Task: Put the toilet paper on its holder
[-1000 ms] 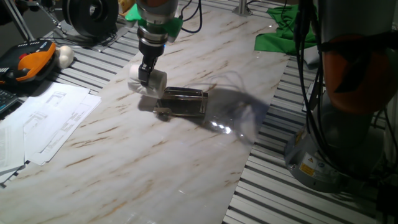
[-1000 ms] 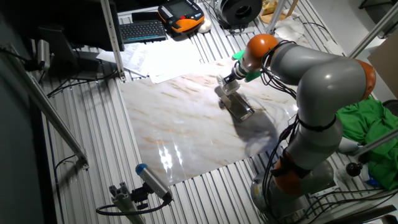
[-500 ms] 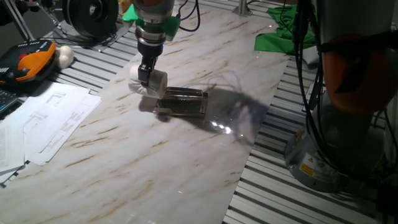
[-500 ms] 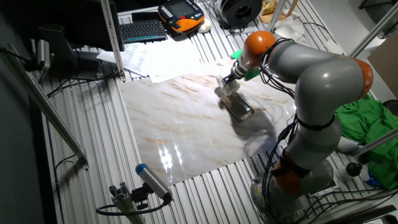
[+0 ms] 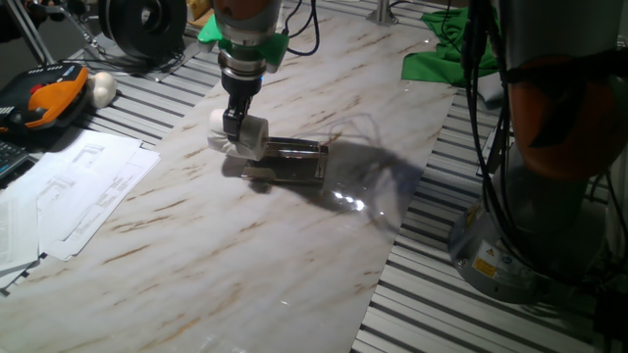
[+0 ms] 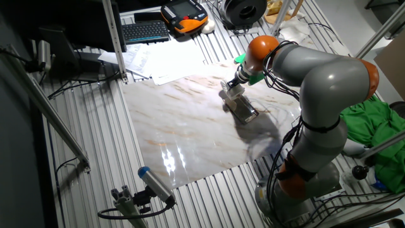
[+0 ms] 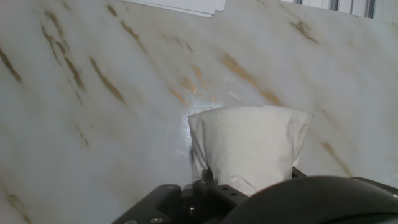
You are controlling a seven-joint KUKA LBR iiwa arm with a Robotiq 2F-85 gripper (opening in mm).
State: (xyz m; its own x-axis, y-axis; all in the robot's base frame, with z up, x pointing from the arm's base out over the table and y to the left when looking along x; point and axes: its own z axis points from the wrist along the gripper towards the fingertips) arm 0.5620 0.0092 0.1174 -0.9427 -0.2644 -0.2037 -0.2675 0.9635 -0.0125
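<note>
The toilet paper (image 5: 238, 133) is a small white roll held in my gripper (image 5: 235, 125), just above the marble board at the left end of the holder (image 5: 287, 160). The holder is a shiny chrome plate with a bar, lying flat on the board. In the other fixed view the roll (image 6: 231, 88) sits at the holder's (image 6: 244, 109) far end under my gripper (image 6: 235, 84). In the hand view the roll (image 7: 249, 146) fills the space between my fingers, squeezed, with marble beneath; the holder is out of view there.
White paper sheets (image 5: 83, 191) lie left of the marble board (image 5: 294, 245). An orange pendant (image 5: 44, 98) and a white ball (image 5: 102, 88) lie at the far left, green cloth (image 5: 442, 54) at the back right. The robot base (image 5: 549, 176) stands at the right.
My gripper has barely moved the roll, still at the holder's left end. The holder has not moved.
</note>
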